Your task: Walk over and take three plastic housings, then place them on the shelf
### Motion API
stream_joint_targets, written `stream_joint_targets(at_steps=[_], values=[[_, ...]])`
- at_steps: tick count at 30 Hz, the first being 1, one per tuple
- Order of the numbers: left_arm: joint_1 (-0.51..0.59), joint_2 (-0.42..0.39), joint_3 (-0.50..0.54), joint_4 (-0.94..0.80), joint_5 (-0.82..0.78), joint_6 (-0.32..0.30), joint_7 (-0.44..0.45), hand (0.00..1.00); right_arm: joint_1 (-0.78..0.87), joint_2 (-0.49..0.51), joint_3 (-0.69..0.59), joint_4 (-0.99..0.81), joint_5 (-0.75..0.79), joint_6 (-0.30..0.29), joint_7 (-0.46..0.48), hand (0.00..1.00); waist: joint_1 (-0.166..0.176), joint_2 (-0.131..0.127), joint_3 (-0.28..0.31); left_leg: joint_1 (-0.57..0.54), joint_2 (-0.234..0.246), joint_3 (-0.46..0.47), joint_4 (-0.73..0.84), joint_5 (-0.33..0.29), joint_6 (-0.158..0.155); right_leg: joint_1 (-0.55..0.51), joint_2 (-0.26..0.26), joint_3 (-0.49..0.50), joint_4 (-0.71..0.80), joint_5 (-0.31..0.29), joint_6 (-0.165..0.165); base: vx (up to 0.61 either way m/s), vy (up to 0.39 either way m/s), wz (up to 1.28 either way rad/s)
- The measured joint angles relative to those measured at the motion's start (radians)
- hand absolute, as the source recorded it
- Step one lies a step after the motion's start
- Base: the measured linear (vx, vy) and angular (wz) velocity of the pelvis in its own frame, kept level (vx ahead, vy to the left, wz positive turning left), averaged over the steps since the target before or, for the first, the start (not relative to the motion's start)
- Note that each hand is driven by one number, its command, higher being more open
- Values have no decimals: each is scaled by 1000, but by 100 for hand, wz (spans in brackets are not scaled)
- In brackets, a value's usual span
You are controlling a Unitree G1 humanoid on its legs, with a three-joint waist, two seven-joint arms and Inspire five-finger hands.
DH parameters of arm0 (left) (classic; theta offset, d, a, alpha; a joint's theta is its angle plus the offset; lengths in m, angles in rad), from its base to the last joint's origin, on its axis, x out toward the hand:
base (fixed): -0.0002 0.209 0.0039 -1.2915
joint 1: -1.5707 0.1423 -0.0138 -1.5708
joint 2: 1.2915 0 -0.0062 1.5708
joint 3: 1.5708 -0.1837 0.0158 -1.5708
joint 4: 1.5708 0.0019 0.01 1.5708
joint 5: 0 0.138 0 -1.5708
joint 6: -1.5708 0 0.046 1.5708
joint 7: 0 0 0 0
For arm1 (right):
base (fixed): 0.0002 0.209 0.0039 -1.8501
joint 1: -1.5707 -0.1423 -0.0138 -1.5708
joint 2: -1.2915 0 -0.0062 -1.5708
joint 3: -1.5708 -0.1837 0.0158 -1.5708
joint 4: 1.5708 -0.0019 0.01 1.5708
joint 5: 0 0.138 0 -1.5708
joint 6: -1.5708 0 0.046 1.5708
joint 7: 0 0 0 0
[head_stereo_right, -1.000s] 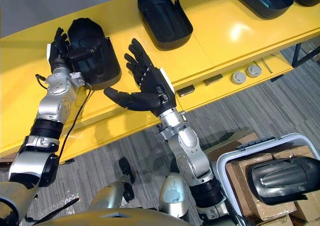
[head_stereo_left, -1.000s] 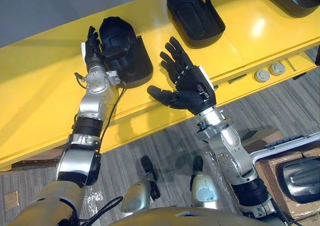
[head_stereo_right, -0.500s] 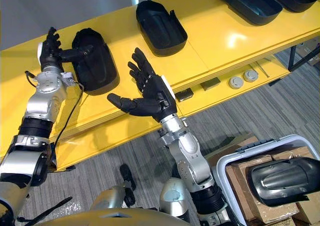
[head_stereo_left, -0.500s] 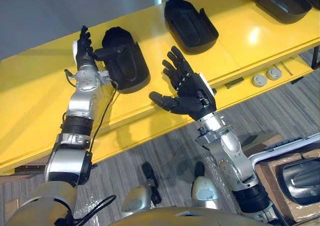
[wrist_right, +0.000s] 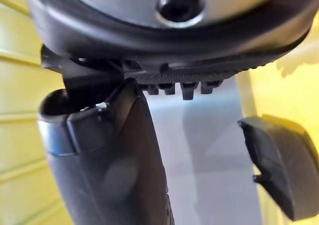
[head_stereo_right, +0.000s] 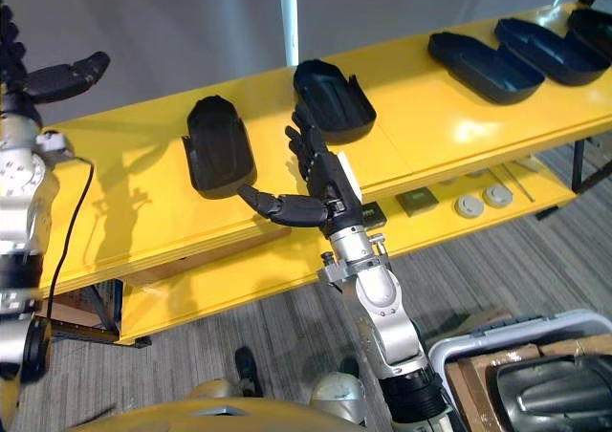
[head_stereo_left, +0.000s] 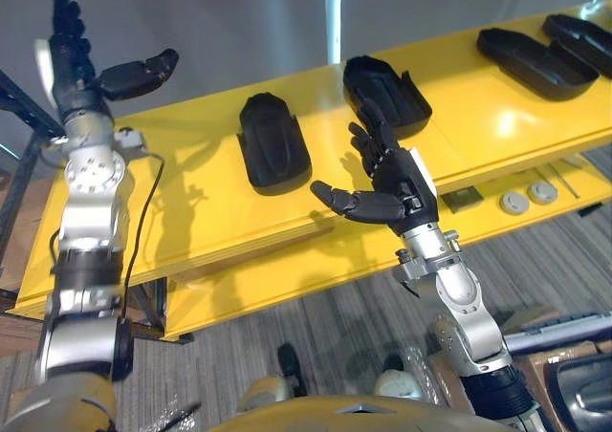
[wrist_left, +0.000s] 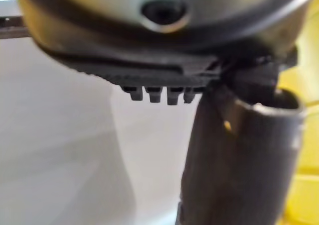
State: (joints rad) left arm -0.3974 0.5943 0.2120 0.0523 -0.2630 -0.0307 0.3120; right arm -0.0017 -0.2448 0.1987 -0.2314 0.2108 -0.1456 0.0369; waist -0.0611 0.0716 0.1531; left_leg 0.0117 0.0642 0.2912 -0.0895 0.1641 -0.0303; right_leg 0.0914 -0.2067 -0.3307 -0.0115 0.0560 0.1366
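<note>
You have both robot hands empty, with fingers spread. The right robot hand (head_stereo_left: 397,179) hovers over the front edge of the yellow shelf (head_stereo_left: 191,203), holding nothing. The left housing (head_stereo_left: 273,143) lies just to its left, and the middle housing (head_stereo_left: 385,90) sits just past its fingertips. The left robot hand (head_stereo_left: 72,69) is raised high by the shelf's left end, well apart from both. Three more black housings (head_stereo_left: 531,61) lie toward the shelf's right end.

Black plastic housing (head_stereo_left: 273,143) hollow-up on yellow shelf (head_stereo_left: 182,198); second housing (head_stereo_left: 387,90) near, to right.
</note>
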Motion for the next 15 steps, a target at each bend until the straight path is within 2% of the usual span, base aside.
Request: stream_joint_targets(at_steps=[3, 5, 6, 8, 11, 15], values=[[267, -175, 30, -254, -1, -43, -34, 100, 39, 6, -34, 6, -47, 0, -52, 100, 35, -12, -24, 0, -4, -27, 0, -5, -7, 21, -1, -32, -9, -2, -1, 10, 15, 25], [372, -254, 24, -322, -1, -44, -46, 100, 39, 8, -36, 6, -48, 0, -67, 100, 40, -17, -27, -3, -3, -36, 0, -6, -8, 25, 0, -43, -9, -3, -2, -5, 14, 19], [459, -325, 0, -361, -2, -44, -62, 100, 43, 11, -44, 6, -50, 0, -74, 100, 49, -22, -29, -3, -4, -42, 0, -5, -8, 29, 0, -50, -11, -5, -2, -14, 19, 15], [584, -405, -71, -383, -1, -34, -103, 100, 56, 26, -71, 6, -49, 0, -87, 100, 69, -30, -33, -7, -4, -51, 0, -3, -11, 33, -1, -60, -13, -8, 1, -29, 32, 18], [615, -409, -120, -383, -1, -6, -147, 100, 58, 28, -75, 6, -48, 3, -86, 100, 72, -34, -33, -21, -3, -56, 0, -1, -10, 30, -1, -79, -13, -8, 1, -38, 26, 15], [612, -410, -135, -384, -5, -8, -192, 100, 59, 28, -73, 8, -46, 10, -69, 100, 72, -41, -36, -25, -5, -55, 0, 0, -10, 25, 0, -78, -13, -8, 1, -13, 13, 1]])
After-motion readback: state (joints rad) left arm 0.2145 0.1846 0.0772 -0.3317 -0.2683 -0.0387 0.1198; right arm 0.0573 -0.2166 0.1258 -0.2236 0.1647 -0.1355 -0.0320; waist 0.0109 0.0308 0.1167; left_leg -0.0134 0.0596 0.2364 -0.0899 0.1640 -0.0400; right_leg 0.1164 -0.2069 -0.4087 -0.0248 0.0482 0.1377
